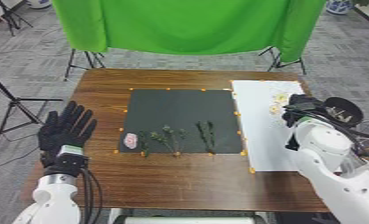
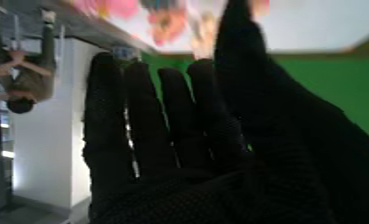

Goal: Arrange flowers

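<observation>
Frame right: right robot hand (image 1: 305, 106), unclenched, is seen near pale yellow flowers (image 1: 277, 106). Frame left: left robot hand (image 1: 63, 131), likewise unclenched.

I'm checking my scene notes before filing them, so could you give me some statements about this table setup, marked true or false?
1. The round pink flower lies on the dark grey square mat. True.
2. The black-gloved left hand is clenched into a fist. False: its fingers are straight and spread.
3. The long white sheet lies to the right of the mat. True.
4. The thin green leafy stems lie on the white sheet. False: they are on the mat.
5. The bright green cloth hangs beyond the brown wooden table's far edge. True.
</observation>
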`<move>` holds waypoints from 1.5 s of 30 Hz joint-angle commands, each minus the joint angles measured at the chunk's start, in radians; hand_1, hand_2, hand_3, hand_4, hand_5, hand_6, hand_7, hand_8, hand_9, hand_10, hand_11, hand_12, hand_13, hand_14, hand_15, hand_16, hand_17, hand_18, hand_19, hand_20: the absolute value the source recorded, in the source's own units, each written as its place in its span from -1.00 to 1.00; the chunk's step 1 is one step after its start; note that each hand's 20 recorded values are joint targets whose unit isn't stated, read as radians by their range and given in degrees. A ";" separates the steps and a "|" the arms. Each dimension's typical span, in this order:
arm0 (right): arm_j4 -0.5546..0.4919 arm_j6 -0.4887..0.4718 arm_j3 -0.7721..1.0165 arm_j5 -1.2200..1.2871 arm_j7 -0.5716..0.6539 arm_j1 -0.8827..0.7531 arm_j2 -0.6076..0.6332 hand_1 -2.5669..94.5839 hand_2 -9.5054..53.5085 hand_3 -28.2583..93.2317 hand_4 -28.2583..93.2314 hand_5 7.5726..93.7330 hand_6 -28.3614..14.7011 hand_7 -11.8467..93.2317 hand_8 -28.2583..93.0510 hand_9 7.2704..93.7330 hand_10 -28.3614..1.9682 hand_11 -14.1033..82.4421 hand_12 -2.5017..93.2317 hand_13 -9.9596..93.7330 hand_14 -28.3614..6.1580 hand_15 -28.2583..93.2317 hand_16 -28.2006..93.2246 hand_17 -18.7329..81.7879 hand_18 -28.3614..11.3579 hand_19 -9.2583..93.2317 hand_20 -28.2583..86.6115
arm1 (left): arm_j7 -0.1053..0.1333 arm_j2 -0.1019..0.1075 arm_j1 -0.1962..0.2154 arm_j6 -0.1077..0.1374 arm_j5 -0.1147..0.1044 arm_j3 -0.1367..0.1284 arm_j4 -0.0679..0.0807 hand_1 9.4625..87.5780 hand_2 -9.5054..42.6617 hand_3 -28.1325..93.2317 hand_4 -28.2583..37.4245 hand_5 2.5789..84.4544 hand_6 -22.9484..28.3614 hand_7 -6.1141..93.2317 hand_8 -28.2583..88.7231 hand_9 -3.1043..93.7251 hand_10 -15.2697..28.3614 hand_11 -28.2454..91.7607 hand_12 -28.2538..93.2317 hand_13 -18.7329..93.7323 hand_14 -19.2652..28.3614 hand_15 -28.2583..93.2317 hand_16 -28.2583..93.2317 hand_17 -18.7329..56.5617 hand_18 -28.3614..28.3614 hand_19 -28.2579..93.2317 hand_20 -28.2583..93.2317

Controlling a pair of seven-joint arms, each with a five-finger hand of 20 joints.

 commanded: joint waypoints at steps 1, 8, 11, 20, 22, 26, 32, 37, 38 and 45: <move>0.095 -0.001 -0.004 -0.017 -0.025 0.001 -0.012 0.25 -1.00 0.86 -1.00 -0.02 0.04 -0.57 -0.73 -0.17 0.13 -0.52 -0.79 -0.05 0.07 -0.35 -0.41 -0.14 -0.49 0.47 -0.17 | 0.030 -0.012 0.014 0.055 -0.042 0.008 -0.013 -0.58 -0.01 0.66 -1.00 -0.11 0.30 -0.61 -0.65 -0.27 0.38 -0.14 -0.36 -0.23 0.44 0.04 -0.67 -0.66 0.48 0.05 -0.41; 0.089 0.010 0.004 -0.011 -0.040 -0.041 -0.022 0.28 -1.00 0.82 -1.00 0.06 0.17 -0.52 -0.73 0.09 0.16 -0.48 -0.74 0.09 0.06 -0.28 -0.39 -0.11 -0.48 0.54 -0.11 | 0.036 -0.012 0.015 0.077 -0.054 0.012 -0.019 -0.57 -0.03 0.67 -1.00 -0.20 0.29 -0.57 -0.66 -0.32 0.38 -0.10 -0.35 -0.27 0.46 0.08 -0.67 -0.66 0.49 0.07 -0.41; 0.078 0.011 0.010 -0.012 -0.042 -0.056 -0.023 0.27 -1.00 0.79 -1.00 0.19 0.26 -0.50 -0.73 0.34 0.09 -0.45 -0.66 0.28 0.06 -0.23 -0.29 -0.09 -0.50 0.62 -0.04 | 0.032 -0.014 0.012 0.076 -0.048 0.015 -0.020 -0.57 -0.03 0.67 -1.00 -0.17 0.28 -0.56 -0.66 -0.31 0.38 -0.09 -0.35 -0.26 0.47 0.10 -0.66 -0.67 0.49 0.07 -0.41; 0.071 0.119 -0.010 -0.043 -0.059 -0.075 -0.012 0.33 -0.99 0.59 -1.00 0.57 0.36 -0.42 -0.54 0.80 0.18 -0.59 -0.29 0.42 0.15 -0.24 -0.11 -0.09 -0.49 0.59 0.02 | 0.028 -0.020 0.024 0.066 -0.056 0.013 -0.021 -0.57 -0.02 0.67 -1.00 -0.13 0.29 -0.55 -0.66 -0.30 0.39 -0.08 -0.35 -0.25 0.50 0.15 -0.66 -0.67 0.51 0.08 -0.40; 0.060 0.137 -0.012 -0.047 -0.061 -0.077 -0.007 0.33 -0.98 0.58 -1.00 0.64 0.36 -0.41 -0.52 0.87 0.18 -0.58 -0.25 0.45 0.16 -0.25 -0.07 -0.09 -0.49 0.58 0.02 | 0.026 -0.020 0.026 0.060 -0.067 0.012 -0.021 -0.57 -0.02 0.67 -1.00 -0.13 0.29 -0.55 -0.66 -0.29 0.39 -0.08 -0.35 -0.24 0.51 0.15 -0.67 -0.67 0.51 0.08 -0.40; 0.022 0.204 -0.016 -0.046 -0.057 -0.079 0.005 0.31 -0.98 0.61 -1.00 0.66 0.35 -0.40 -0.51 0.88 0.17 -0.57 -0.26 0.46 0.18 -0.25 -0.05 -0.09 -0.51 0.57 0.02 | 0.025 -0.020 0.026 0.056 -0.063 0.012 -0.019 -0.57 -0.01 0.67 -1.00 -0.12 0.29 -0.55 -0.67 -0.29 0.39 -0.08 -0.35 -0.24 0.52 0.16 -0.67 -0.68 0.51 0.09 -0.40; -0.056 0.316 -0.036 -0.073 -0.076 -0.068 0.020 0.30 -0.99 0.64 -1.00 0.67 0.34 -0.39 -0.50 0.87 0.15 -0.57 -0.27 0.46 0.15 -0.26 -0.06 -0.09 -0.52 0.55 0.01 | 0.022 -0.017 0.028 0.051 -0.058 0.008 -0.019 -0.57 -0.01 0.67 -1.00 -0.12 0.29 -0.55 -0.67 -0.29 0.40 -0.08 -0.35 -0.24 0.52 0.17 -0.67 -0.68 0.51 0.09 -0.40; -0.099 0.373 -0.076 -0.060 -0.147 -0.023 -0.012 0.29 -0.99 0.66 -1.00 0.68 0.34 -0.38 -0.51 0.88 0.16 -0.57 -0.28 0.46 0.15 -0.26 -0.06 -0.10 -0.52 0.52 0.00 | 0.024 -0.014 0.038 0.047 -0.055 0.004 -0.023 -0.58 -0.01 0.67 -1.00 -0.12 0.29 -0.55 -0.66 -0.29 0.40 -0.08 -0.35 -0.24 0.52 0.17 -0.68 -0.67 0.51 0.09 -0.40; -0.095 0.375 -0.101 -0.055 -0.176 0.003 -0.026 0.28 -0.99 0.66 -1.00 0.68 0.34 -0.38 -0.51 0.88 0.16 -0.57 -0.28 0.45 0.15 -0.26 -0.06 -0.11 -0.51 0.50 0.00 | 0.026 -0.014 0.042 0.048 -0.056 0.001 -0.024 -0.57 -0.01 0.67 -1.00 -0.12 0.29 -0.55 -0.66 -0.29 0.40 -0.08 -0.35 -0.24 0.52 0.17 -0.68 -0.67 0.51 0.09 -0.40; -0.034 0.350 -0.382 -0.064 -0.218 0.276 -0.164 0.28 -1.00 0.68 -1.00 0.69 0.32 -0.38 -0.51 0.89 0.14 -0.56 -0.28 0.51 0.16 -0.22 -0.04 -0.07 -0.57 0.54 0.01 | 0.025 -0.014 0.056 0.056 -0.056 0.000 -0.029 -0.58 -0.01 0.67 -1.00 -0.12 0.29 -0.55 -0.66 -0.29 0.40 -0.08 -0.35 -0.24 0.52 0.17 -0.68 -0.67 0.51 0.09 -0.40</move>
